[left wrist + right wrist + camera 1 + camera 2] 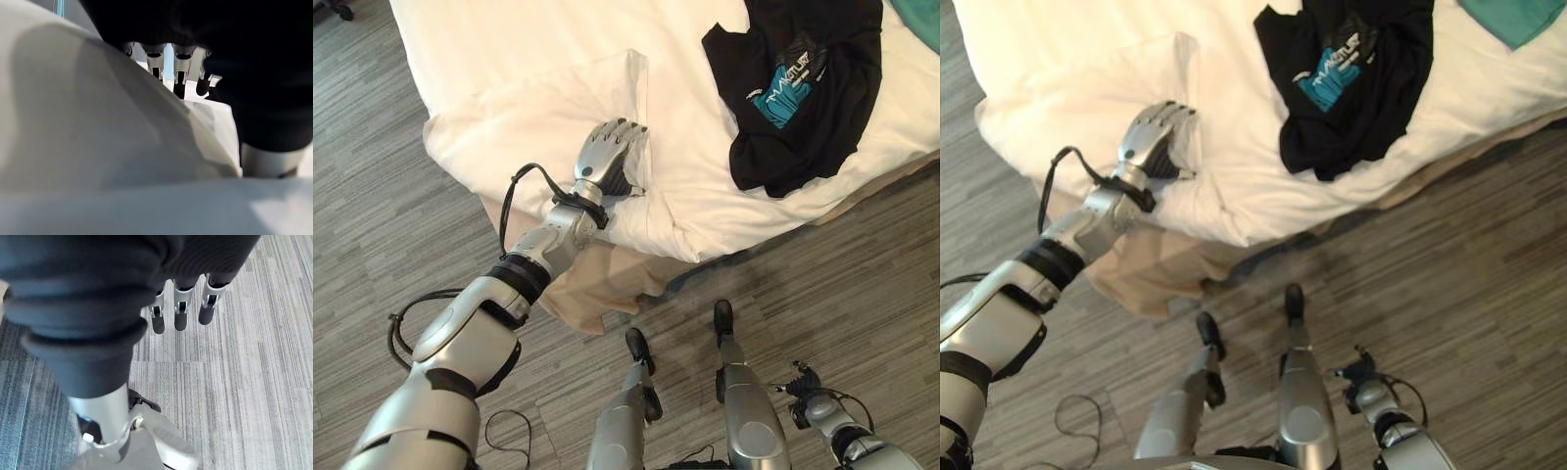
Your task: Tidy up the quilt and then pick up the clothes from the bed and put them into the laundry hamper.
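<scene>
Two garments lie on the bed from where I watch through the left eye view: a crumpled black T-shirt with a teal and white print point(803, 93) on the far right of the thick white quilt point(538, 59), and a teal cloth point(922, 20) just showing at the far right corner. My left hand point(607, 157) rests on a folded flap of the quilt near the bed's near edge, its fingers spread out over the fold, not gripping the white fabric. The black T-shirt sits well apart from that hand, to its right. Below the quilt's edge a beige bed skirt point(597, 284) hangs toward the grey wood-plank floor point(862, 284).

Through the right eye view I see the same layout: left hand open over the quilt fold, black T-shirt to the right, teal cloth at the far right.

Looking along the left wrist view, I see the fingers point(181, 63) stretched out over the white quilt, which bulges up close to the camera.

From the right wrist view, my right hand point(181, 308) hangs over the grey floor with its fingers straight and relaxed, holding nothing.
</scene>
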